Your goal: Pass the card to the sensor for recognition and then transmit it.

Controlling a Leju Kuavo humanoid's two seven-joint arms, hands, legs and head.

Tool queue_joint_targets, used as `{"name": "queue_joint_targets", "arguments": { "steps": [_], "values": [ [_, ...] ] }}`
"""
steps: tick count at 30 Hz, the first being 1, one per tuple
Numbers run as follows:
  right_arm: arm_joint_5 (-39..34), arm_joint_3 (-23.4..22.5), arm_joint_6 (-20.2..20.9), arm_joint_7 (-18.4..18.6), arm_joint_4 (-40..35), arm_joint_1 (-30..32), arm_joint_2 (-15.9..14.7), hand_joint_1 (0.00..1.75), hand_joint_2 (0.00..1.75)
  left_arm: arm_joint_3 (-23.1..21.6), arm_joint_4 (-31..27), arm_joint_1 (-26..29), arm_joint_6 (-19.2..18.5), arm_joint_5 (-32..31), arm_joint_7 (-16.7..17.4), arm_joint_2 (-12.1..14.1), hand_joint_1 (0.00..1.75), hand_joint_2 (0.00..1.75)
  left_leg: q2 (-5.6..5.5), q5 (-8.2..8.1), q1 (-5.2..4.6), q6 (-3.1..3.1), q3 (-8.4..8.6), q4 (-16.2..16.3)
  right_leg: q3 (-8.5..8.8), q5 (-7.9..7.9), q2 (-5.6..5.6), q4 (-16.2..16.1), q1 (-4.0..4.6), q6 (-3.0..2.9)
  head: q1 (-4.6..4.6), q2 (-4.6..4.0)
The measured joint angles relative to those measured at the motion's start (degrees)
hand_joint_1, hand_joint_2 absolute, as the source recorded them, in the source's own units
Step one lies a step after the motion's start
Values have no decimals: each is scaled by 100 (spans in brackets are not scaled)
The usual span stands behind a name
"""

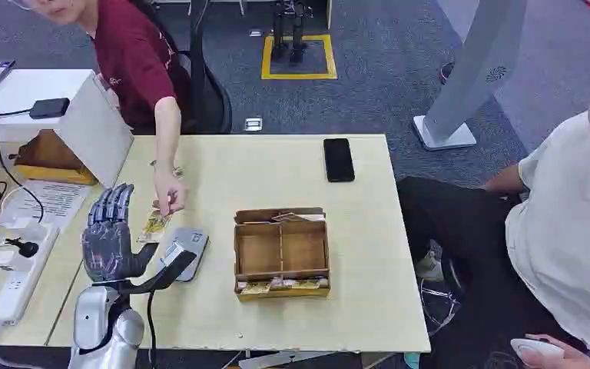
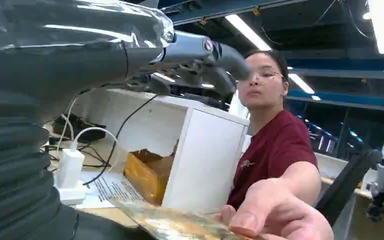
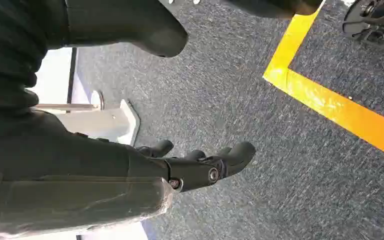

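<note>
Above table (image 1: 353, 254), card (image 1: 154, 224) at 11 o'clock of sensor (image 1: 185, 251), person's hand (image 1: 169, 196) holding it. Left hand (image 1: 109, 238) at sensor's 9 o'clock, fingers spread, empty. Right hand (image 3: 200, 162) over carpet, fingers loosely apart, empty.

Card (image 1: 154, 224) yellowish, printed pattern; sensor (image 1: 185, 252) grey; box (image 1: 281, 251) brown; phone (image 1: 339, 159) black; person's shirt (image 1: 132, 58) — maroon; floor marking (image 3: 330, 102) — yellow.
</note>
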Motion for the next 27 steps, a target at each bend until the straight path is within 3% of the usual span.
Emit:
{"name": "queue_joint_targets", "arguments": {
  "steps": [23,27],
  "values": [
    [44,-24,-33,-7,0,0,0,0,175,0,0,1,66,46,46,7,175,175,0,0,0,0,0,0,0,0,0,0,0,0,0,0],
    [61,-31,-31,-15,0,0,0,0,175,0,0,16,70,180,-74,9,175,175,0,0,0,0,0,0,0,0,0,0,0,0,-2,0]
  ]
}}
